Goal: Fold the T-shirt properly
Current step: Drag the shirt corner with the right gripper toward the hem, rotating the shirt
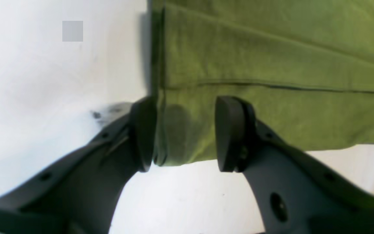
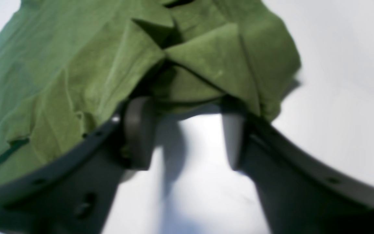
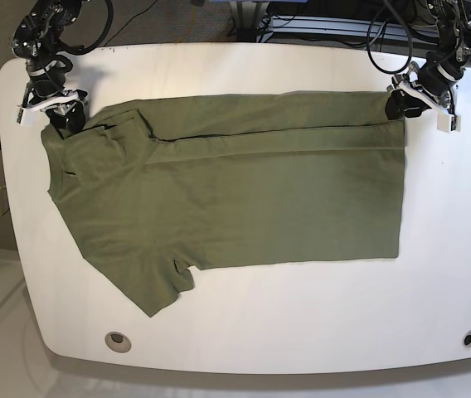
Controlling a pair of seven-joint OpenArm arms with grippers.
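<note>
My right claw (image 3: 63, 116) spread at the shirt (image 3: 235, 182) shoulder on the table (image 3: 244, 332), wrist view shows bunched folds just past the pads; left claw (image 3: 403, 106) spread, straddling the hem corner, base view can't resolve that

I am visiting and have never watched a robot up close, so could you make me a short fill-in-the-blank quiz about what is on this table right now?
1. The T-shirt lying on the table is olive-____ in colour.
2. Its far long edge has been folded ____ the body, leaving a long straight crease.
3. In the base view, the sleeve end lies toward the ____ side of the picture.
4. The left gripper has its jaws ____ around a corner of the cloth.

Missing words: green; over; left; open
</note>
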